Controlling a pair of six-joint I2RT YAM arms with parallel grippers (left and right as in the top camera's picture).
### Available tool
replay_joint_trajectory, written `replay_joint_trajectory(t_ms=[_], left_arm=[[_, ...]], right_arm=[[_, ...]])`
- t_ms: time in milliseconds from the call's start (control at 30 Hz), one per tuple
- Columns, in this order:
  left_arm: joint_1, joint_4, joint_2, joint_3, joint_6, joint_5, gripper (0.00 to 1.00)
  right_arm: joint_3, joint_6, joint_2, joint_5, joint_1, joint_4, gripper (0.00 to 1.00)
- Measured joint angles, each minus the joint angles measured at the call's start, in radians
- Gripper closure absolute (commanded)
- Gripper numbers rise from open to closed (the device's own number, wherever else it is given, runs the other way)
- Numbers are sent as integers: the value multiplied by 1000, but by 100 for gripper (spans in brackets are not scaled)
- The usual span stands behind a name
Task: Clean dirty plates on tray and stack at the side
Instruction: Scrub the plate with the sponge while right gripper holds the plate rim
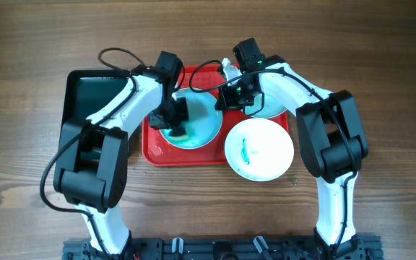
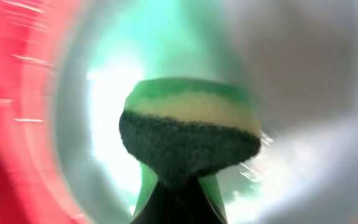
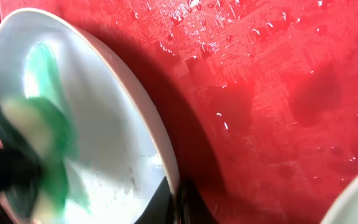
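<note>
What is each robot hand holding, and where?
Left fingers pinch a sponge by one end. Right fingers clamp the plate at its rim.

Tray (image 1: 157, 153) is sitting mid-counter toward the far edge, plate (image 1: 206, 128) lying in it under sponge (image 1: 178, 133), second plate (image 1: 269, 110) lying behind-right, third plate (image 1: 260, 149) overlapping tray's front right corner, bin (image 1: 92, 94) sitting left

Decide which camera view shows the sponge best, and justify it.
Left wrist: the sponge sits mid-frame, green, yellow and dark layers clear. Overhead shows only a sliver under the left gripper; right wrist shows it blurred against the plate.
</note>
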Motion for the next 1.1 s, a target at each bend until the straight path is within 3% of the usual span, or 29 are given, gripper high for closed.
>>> replay_joint_trajectory(t_ms=[100, 200, 333, 433, 533, 733, 833, 933, 1100], left_arm=[[-20, 62, 0, -2, 61, 69, 96], [-38, 167, 0, -16, 40, 22, 96], [-60, 229, -3, -55, -175, -109, 96], [-74, 192, -12, -59, -359, -171, 96], [-82, 146, -15, -60, -458, -160, 96], [-79, 245, -14, -86, -288, 127, 96], [-83, 307, -11, -93, -249, 162, 96], [-84, 342, -11, -94, -272, 62, 96], [-82, 336, -13, -89, -401, -254, 96]], right_arm=[[0, 0, 0, 0, 0, -5, 96], [0, 1, 0, 0, -1, -5, 96], [0, 5, 0, 1, -1, -5, 96], [0, 5, 0, 0, 0, -5, 96], [0, 3, 0, -4, 2, -16, 96], [0, 0, 0, -3, -7, -24, 96], [0, 0, 0, -2, -8, -24, 96], [0, 2, 0, 0, -10, -20, 96], [0, 5, 0, 3, -10, -18, 96]])
